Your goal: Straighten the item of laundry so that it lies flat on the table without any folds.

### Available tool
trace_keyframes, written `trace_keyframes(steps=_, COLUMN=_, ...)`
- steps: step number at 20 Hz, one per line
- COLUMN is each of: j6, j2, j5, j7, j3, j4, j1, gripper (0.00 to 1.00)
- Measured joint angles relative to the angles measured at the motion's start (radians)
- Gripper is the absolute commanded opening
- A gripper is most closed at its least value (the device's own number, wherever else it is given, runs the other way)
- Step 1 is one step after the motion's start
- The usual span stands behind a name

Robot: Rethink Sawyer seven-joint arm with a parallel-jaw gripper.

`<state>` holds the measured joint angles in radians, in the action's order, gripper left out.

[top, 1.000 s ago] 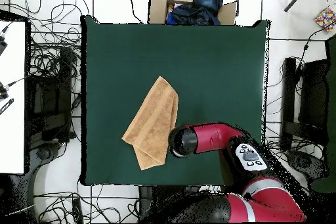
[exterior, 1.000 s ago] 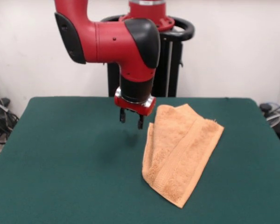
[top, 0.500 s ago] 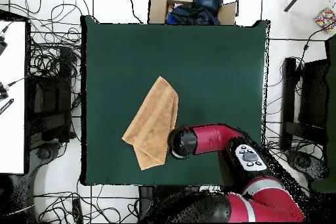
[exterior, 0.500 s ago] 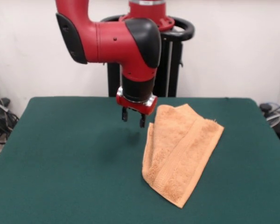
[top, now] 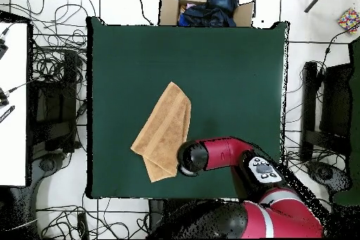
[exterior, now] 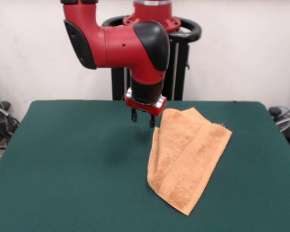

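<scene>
The towel (exterior: 186,157) lies on the green table (exterior: 67,164), folded over on itself into a long, narrow, slanted shape. In the front view it sits right of centre, one pointed corner toward the near edge and the broader end toward the far side. A woven band stripe runs lengthwise along the upper layer. A lower layer shows along the left side, and the far-right edge looks slightly frayed. In the overhead view the towel (top: 164,133) lies left of the table's centre, running diagonally, well inside the table (top: 232,75) edges.

The gripper (exterior: 142,118) hangs from the red arm (exterior: 130,43), pointing down at a slight tilt, just beside the towel's far-left corner. Its two dark fingers stand almost fully open with nothing between them, and the tips appear to be above the cloth rather than on it. In the overhead view the arm's wrist (top: 193,158) covers the gripper and sits at the towel's edge nearest the robot.

A cardboard box (top: 204,6) holding dark cloth stands beyond the table's far edge in the overhead view.
</scene>
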<state>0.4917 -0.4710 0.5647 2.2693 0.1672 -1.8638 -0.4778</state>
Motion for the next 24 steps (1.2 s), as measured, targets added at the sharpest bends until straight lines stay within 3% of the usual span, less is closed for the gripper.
trace_keyframes(steps=7, j6=-0.056, j2=0.045, j5=0.000, j7=0.000, j3=0.000, j4=-0.007, j1=-0.002, gripper=1.00)
trace_keyframes(steps=24, j6=-0.065, j2=0.041, j5=-0.001, j7=0.000, j3=0.000, j4=-0.014, j1=-0.008, gripper=1.00)
